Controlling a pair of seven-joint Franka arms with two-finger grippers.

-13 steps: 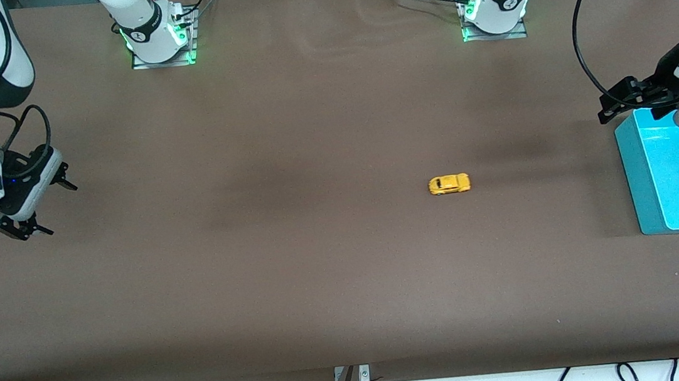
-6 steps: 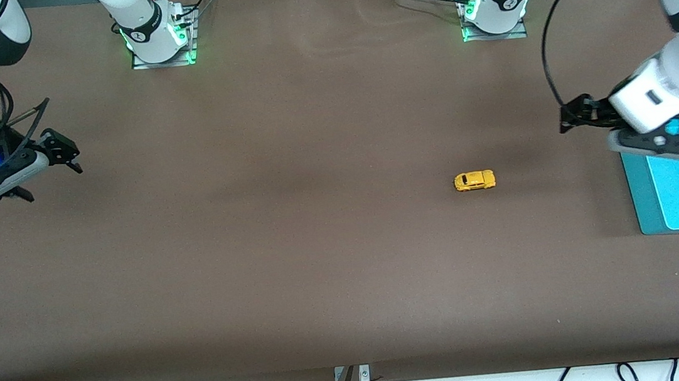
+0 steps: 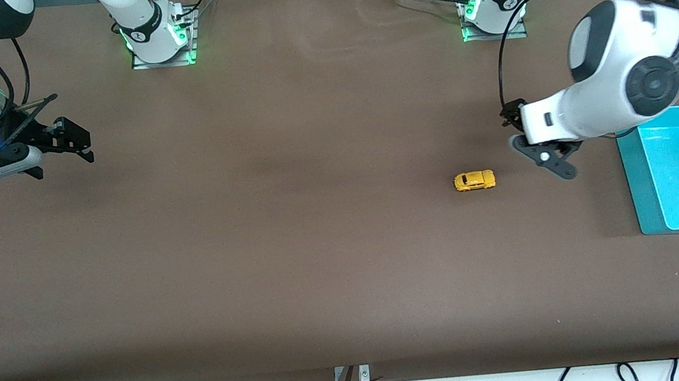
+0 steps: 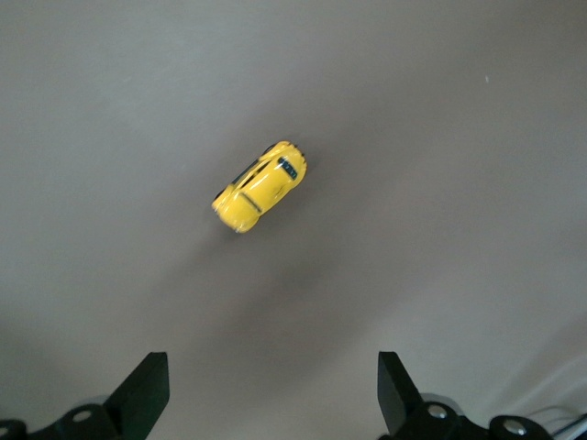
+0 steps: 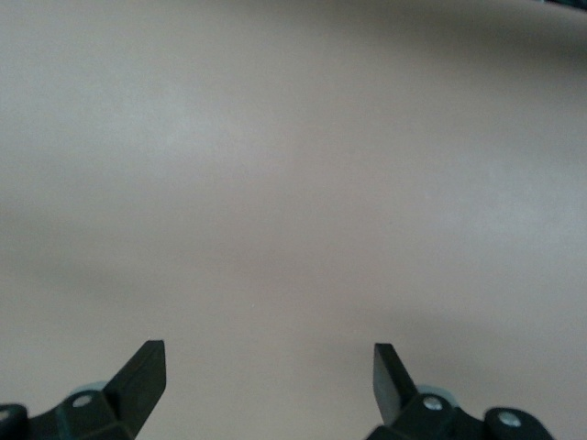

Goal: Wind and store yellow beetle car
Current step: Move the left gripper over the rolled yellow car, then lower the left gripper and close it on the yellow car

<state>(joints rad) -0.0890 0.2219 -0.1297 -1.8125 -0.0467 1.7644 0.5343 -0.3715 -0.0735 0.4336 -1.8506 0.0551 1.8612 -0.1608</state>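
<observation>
**Front view: left arm swings in toward the little yellow car**

Front view shows the left gripper (image 3: 542,153) much closer to the tiny bright yellow beetle toy car (image 3: 474,181) than it was half a second ago. Back then it hung at the edge of the bright blue plastic bin (image 3: 643,196). Now it is over the bare brown table top (image 3: 293,233), between the bin and the car, and just beside the car. The car has not moved in that half second. It sits on its wheels on the table, toward the left arm's end, apart from the bin.

In the left wrist view the car (image 4: 260,186) lies on the brown table, and the two black fingertips (image 4: 147,390) stand wide apart with nothing between them.

The right gripper (image 3: 60,141) is over the table at the right arm's end, well apart from the car. It has shifted only a little and sits a bit higher in the picture. Its black fingertips (image 5: 142,371) are spread wide too, and they hold nothing.

Nothing stands between the left gripper and the car.

The blue bin sits at the left arm's end of the table. The inside that shows has nothing in it.
</observation>
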